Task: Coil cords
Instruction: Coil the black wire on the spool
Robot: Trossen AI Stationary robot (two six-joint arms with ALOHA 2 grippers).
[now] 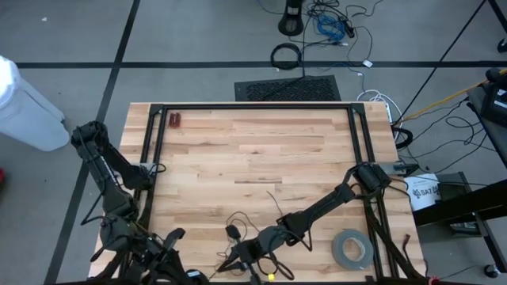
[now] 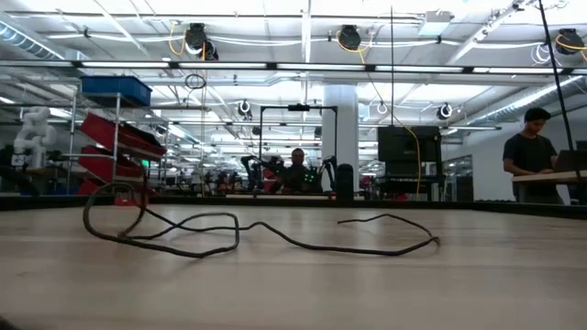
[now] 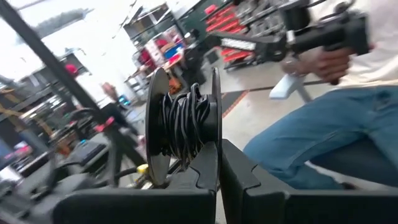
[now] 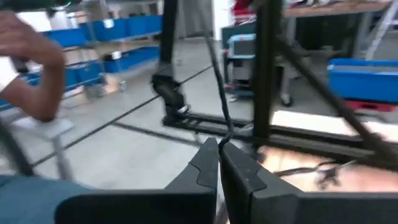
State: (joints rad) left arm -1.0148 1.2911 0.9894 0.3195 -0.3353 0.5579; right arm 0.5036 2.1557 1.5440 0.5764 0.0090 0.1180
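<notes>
Hold the left gripper [image 3: 217,147] steady at the near edge of the table [image 1: 261,150], jaws clenched, apparently on a flange of the reel [image 3: 155,130], with several turns of the thin black cord [image 3: 185,123] already wound on its core. Treat the right gripper [image 4: 219,147], held well above the near middle of the table and just beside the left one, as the feeding hand: jaws clamped on a single strand that rises straight out from between the fingertips. Keep that pinch firm but draw gently, since so thin a cord probably slips or kinks under a jerk. Lead the strand squarely between the two flanges, laying each turn beside the last rather than over the rim. Mind the slack farther out on the table: one loose loop and a long wavy run lying flat, free to snag on itself if pulled fast. Steer clear of the grey tape roll [image 1: 352,249] close by on the right arm's side. Farther off, past the table edge, watch for the seated person [image 3: 323,137] in jeans whose raised hand [image 4: 31,53] sits close to both wrists.
</notes>
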